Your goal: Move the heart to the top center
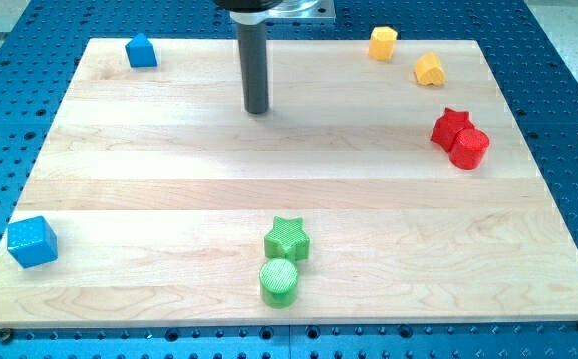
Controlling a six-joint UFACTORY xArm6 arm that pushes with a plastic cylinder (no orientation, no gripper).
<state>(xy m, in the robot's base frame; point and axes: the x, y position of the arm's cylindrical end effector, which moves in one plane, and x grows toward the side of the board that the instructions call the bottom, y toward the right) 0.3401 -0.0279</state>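
Showing the board with our tip (257, 110) standing near the view's top centre, well apart from every block; there is no gripper on this rod, so we have no open or closed state to report. The heart (430, 70), yellow, lies near the view's top right, just beside the yellow block (382, 43), which sits nearer the top edge and to the heart's left. We judge three risks. First, a push begun from the heart's lower side would drive it toward the top edge of the board (169, 189) and perhaps off it, since little wood remains there. Second, a leftward push aimed slightly high could bring the heart against the yellow block, so that both travel together. Third, an off-centre contact on the heart's rounded lobes could spin it off the tip. Circling round to the heart's right side, we must also keep clear of the red star (450, 126) and red cylinder (470, 149), which touch each other lower down. Between heart and top centre the wood is bare but for the yellow block near the top edge, giving open room below it for a leftward slide.
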